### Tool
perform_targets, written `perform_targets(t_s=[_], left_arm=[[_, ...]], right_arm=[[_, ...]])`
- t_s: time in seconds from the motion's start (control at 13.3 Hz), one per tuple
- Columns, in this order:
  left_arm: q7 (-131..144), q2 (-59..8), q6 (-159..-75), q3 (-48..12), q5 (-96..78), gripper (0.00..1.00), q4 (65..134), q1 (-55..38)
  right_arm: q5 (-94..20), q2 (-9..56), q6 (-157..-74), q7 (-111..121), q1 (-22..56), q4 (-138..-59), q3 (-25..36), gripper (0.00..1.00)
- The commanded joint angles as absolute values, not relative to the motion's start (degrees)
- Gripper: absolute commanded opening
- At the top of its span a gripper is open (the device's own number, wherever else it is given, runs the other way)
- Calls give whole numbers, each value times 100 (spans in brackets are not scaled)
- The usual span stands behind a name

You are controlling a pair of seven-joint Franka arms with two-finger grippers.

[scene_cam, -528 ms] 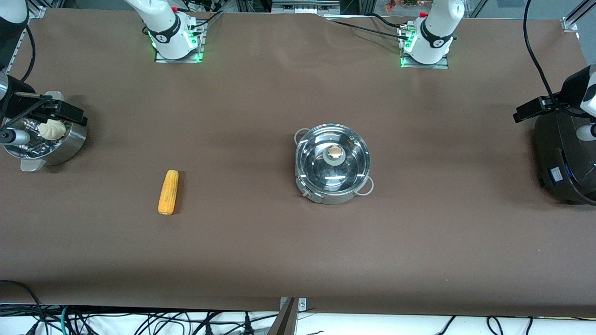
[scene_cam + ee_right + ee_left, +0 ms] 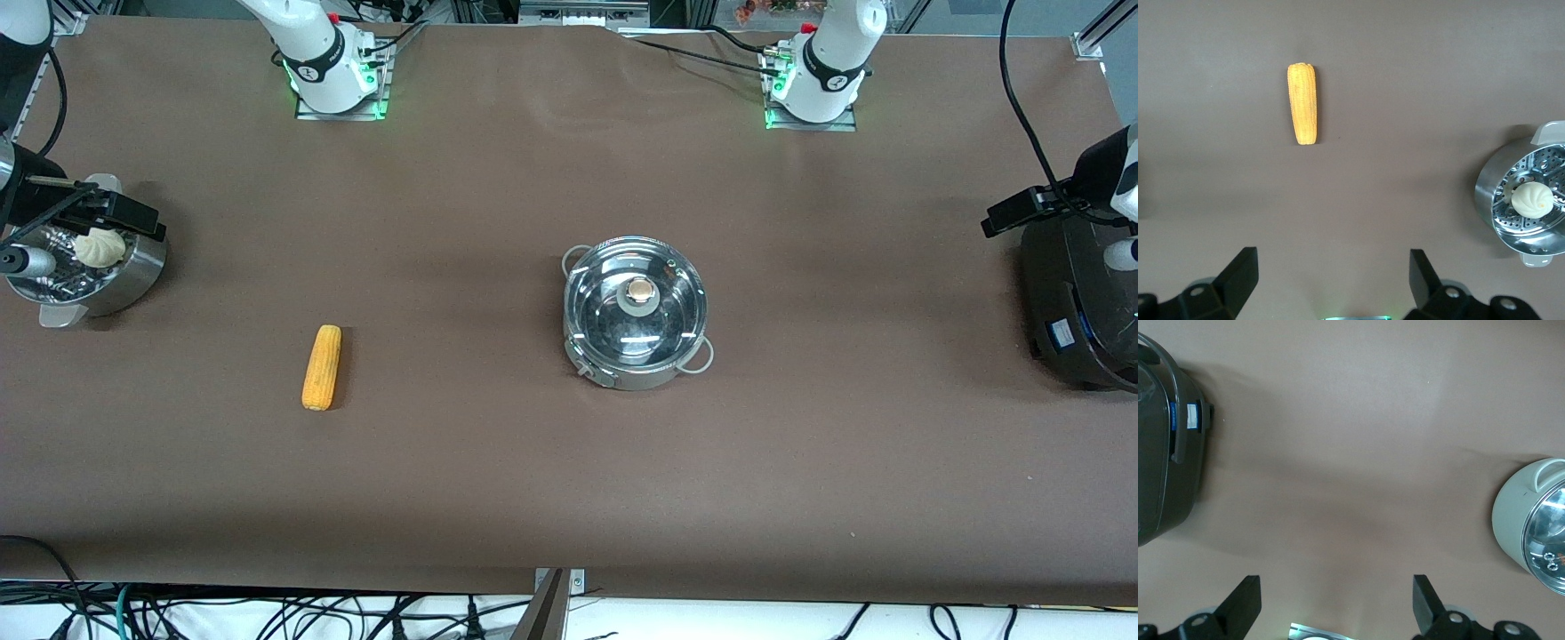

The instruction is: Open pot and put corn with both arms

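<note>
Steel pot (image 2: pixel 636 313) sits mid-table, lid on, corn (image 2: pixel 322 366) well apart toward your right arm's end; left gripper (image 2: pixel 1337 608) and right gripper (image 2: pixel 1333 280) hang wide and empty, ready to start.

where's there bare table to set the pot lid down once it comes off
Bare table lies between the pot and the corn, between the pot and the black cooker, and along the whole strip nearer the front camera. It is crowded only at the table ends: the steamer bowl under the right arm, the cooker under the left.
</note>
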State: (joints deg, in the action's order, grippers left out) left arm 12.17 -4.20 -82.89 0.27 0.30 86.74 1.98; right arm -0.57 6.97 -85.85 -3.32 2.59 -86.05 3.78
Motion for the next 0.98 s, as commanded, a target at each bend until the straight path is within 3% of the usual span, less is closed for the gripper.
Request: perform_targets(t_s=[0.0, 0.9], left_arm=[[1222, -360, -8306, 35, -105, 100, 8675, 229], [1169, -360, -8279, 18, -105, 100, 8675, 237]], right_arm=[[9, 738, -8561, -290, 220, -8490, 343, 100], [9, 721, -8552, -299, 202, -8490, 343, 100]])
